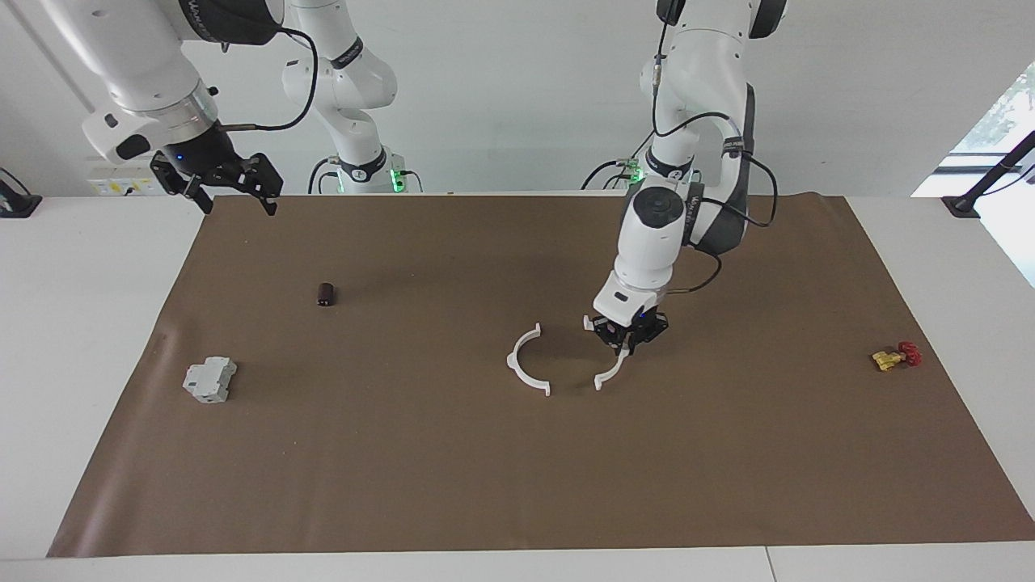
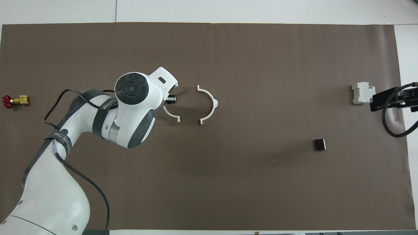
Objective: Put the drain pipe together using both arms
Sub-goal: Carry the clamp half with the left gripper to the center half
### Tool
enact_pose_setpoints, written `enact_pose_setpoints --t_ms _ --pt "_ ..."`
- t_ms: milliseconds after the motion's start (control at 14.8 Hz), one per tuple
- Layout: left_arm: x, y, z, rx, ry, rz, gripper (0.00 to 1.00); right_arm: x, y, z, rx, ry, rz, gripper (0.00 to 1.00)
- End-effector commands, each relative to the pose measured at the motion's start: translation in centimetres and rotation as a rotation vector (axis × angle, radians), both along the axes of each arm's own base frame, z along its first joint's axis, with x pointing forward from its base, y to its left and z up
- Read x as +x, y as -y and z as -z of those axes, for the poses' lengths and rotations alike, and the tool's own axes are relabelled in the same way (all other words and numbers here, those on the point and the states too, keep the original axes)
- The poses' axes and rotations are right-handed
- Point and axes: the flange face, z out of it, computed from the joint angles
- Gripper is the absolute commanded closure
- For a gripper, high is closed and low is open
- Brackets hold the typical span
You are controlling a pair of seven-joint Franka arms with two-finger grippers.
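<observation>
The drain pipe lies as two separate white half-rings on the brown mat, open sides facing each other with a gap between them. My left gripper (image 1: 627, 346) is down at the mat, shut on the middle of one half-ring (image 1: 608, 373). In the overhead view the left gripper (image 2: 170, 100) and its arm hide part of that half-ring (image 2: 172, 116). The other half-ring (image 1: 524, 365) lies free beside it, toward the right arm's end, and also shows in the overhead view (image 2: 210, 105). My right gripper (image 1: 236, 202) waits open and empty, raised over the right arm's end of the mat; it also shows in the overhead view (image 2: 375, 101).
A grey blocky part (image 1: 209, 380) lies near the right arm's end of the mat. A small dark cylinder (image 1: 326, 294) lies nearer to the robots than it. A yellow valve with a red handle (image 1: 896, 356) lies at the left arm's end.
</observation>
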Motion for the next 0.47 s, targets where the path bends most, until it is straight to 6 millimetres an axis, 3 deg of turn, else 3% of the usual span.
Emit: enact_pose_setpoints --t_ms 0,404 --pt "-0.5 2.4 1.5 0.038 -0.005 -0.001 1.0 -0.2 0.0 -0.2 0.008 -0.002 -0.021 0.0" --pt "0.5 4.3 2.4 0.028 0.019 0.0 1.0 -0.3 0.0 -0.1 0.008 -0.008 -0.019 0.0"
